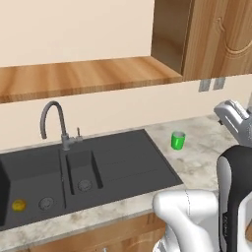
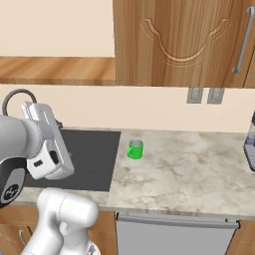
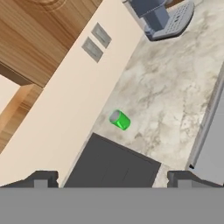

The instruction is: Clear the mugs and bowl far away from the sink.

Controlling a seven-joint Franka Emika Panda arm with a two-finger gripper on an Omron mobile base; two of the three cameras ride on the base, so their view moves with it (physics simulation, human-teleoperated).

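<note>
- Standing upright on the marble tabletop (image 2: 199, 169), green mug (image 1: 177, 140) (image 2: 135, 149) (image 3: 119, 120) sits just beside the sink's right edge, nearer the back wall than the front edge.
- Sink (image 1: 98, 172) (image 2: 92, 159) (image 3: 111, 166): dark grey, drainboard on its right side, gooseneck tap (image 1: 51, 123) at the back edge. Small yellowish thing (image 1: 18, 205) low in the far-left basin; can't tell what it is.
- Open room: bare tabletop runs right from the mug twd the right end, where a grey appliance (image 3: 164, 17) (image 2: 250, 144) stands by the back wall. Front edge free along that stretch.
- Overhead: wood shelf (image 1: 83, 76) above the sink, wood cabinets (image 2: 184, 42) above the tabletop; two wall outlets (image 2: 202, 95) on the backsplash between.
- Arm raised well above the tabletop, hand up over the sink's right end/drainboard in right base view, not touching anything.
- End effector (image 3: 113, 180): finger tips (image 3: 41, 179) set wide apart, nothing between them; mug lies well ahead of it, apart.
</note>
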